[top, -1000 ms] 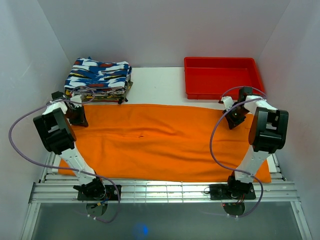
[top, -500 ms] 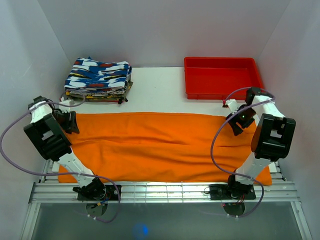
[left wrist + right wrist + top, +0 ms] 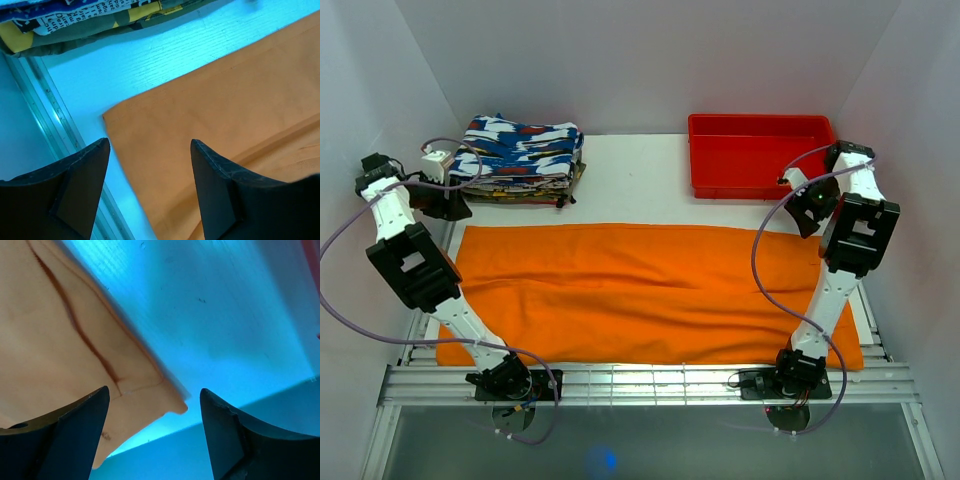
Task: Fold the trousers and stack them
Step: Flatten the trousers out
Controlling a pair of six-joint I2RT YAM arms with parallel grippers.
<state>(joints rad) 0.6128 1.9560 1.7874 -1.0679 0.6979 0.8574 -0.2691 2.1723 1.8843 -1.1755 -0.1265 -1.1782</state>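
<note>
The orange trousers (image 3: 650,290) lie flat across the table, folded lengthwise, with a long crease through the middle. My left gripper (image 3: 450,203) hovers open above their far left corner. In the left wrist view that corner of the trousers (image 3: 225,110) lies loose below the left gripper (image 3: 148,145), with nothing between its fingers. My right gripper (image 3: 808,215) hangs open over the far right corner. In the right wrist view the trousers' (image 3: 75,355) hemmed corner rests on the table under the right gripper (image 3: 154,391), untouched.
A stack of folded patterned clothes (image 3: 520,160) sits at the back left, close to the left gripper, and shows as the stack (image 3: 75,20) in the left wrist view. A red tray (image 3: 765,155) stands at the back right. The table's metal rail (image 3: 50,115) runs along the left edge.
Both grippers opened and let go of the trousers' far corners, then rose and drew outward and back. The far edge dropped flat, a little nearer the front.
</note>
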